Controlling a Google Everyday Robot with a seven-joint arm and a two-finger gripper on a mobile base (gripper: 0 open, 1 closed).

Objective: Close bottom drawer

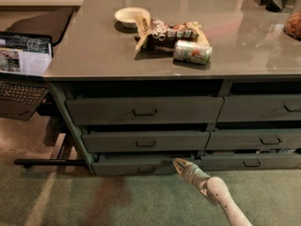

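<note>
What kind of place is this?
Probably an office or break area: an open laptop at the left, a counter with drawers below, and a bowl, chip bag and can on it. The gripper is low, at the bottom drawer's right end.
</note>
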